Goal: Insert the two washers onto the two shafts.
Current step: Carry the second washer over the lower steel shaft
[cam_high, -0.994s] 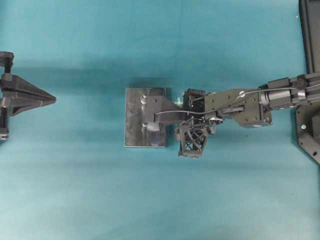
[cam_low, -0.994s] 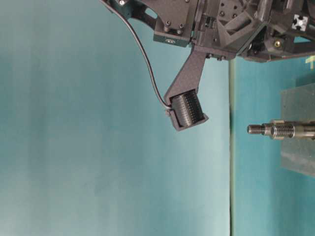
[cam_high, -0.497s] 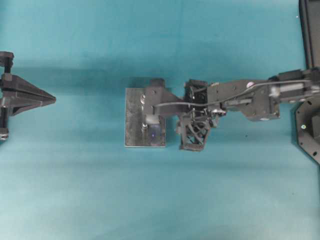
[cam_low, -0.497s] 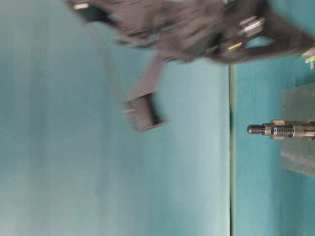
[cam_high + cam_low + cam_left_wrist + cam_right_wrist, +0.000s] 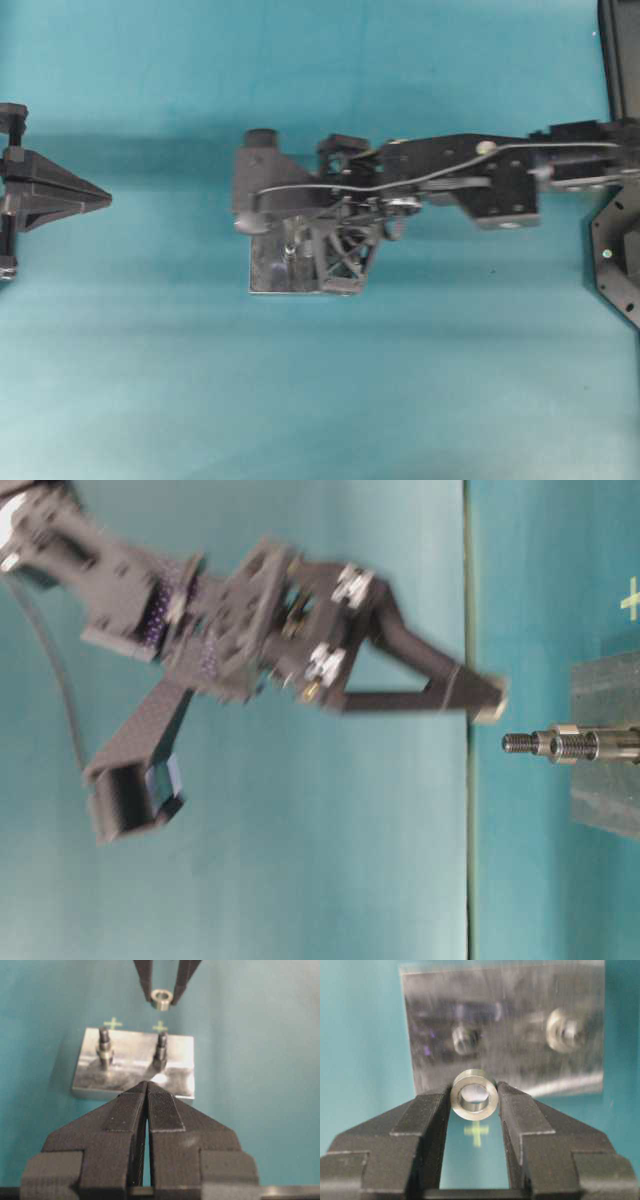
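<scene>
Teal counter [image 5: 320, 400] carries a metal block [image 5: 175, 1067] with two upright shafts. Above it, the right pincer [image 5: 474, 1096] is clamped on the washer [image 5: 474, 1094], which sits between the two fingertips with its bore facing the wrist camera; seen from the left wrist, the washer hangs above the bare shaft [image 5: 161, 1050], not touching it. At the counter's left edge, the left pincer [image 5: 146, 1105] has its fingers pressed together, holding nothing.

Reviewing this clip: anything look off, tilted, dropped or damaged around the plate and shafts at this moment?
Nothing stands out. The washer sits squarely between the right gripper fingers, above the metal plate. Both shafts stand upright; one already carries a ring. The left gripper is shut, clear of the plate.
</scene>
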`<control>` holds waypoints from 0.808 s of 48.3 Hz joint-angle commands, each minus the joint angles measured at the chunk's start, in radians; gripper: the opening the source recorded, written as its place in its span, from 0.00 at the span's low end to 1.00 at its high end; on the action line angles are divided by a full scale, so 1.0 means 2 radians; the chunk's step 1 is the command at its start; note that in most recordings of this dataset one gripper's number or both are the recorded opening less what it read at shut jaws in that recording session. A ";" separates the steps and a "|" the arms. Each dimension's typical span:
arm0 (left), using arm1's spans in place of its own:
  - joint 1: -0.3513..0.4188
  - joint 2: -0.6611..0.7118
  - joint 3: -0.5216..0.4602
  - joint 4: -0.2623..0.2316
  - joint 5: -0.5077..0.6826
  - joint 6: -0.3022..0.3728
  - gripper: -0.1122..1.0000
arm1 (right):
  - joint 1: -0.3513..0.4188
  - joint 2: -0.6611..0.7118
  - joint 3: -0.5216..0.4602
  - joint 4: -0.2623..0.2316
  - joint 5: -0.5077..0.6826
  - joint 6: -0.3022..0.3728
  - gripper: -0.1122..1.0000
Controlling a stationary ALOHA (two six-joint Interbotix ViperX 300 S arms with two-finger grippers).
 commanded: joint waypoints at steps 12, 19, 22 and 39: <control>0.001 0.003 -0.009 0.002 -0.002 -0.002 0.10 | 0.006 0.019 -0.038 0.000 0.015 -0.025 0.41; 0.001 0.002 -0.009 0.002 -0.003 -0.002 0.10 | 0.005 0.028 -0.040 0.000 0.011 -0.027 0.41; 0.001 0.002 -0.008 0.002 -0.003 -0.002 0.10 | 0.005 0.031 -0.042 0.000 0.011 -0.028 0.41; 0.001 0.002 -0.008 0.002 -0.003 -0.002 0.10 | 0.005 0.045 -0.056 0.000 0.008 -0.037 0.41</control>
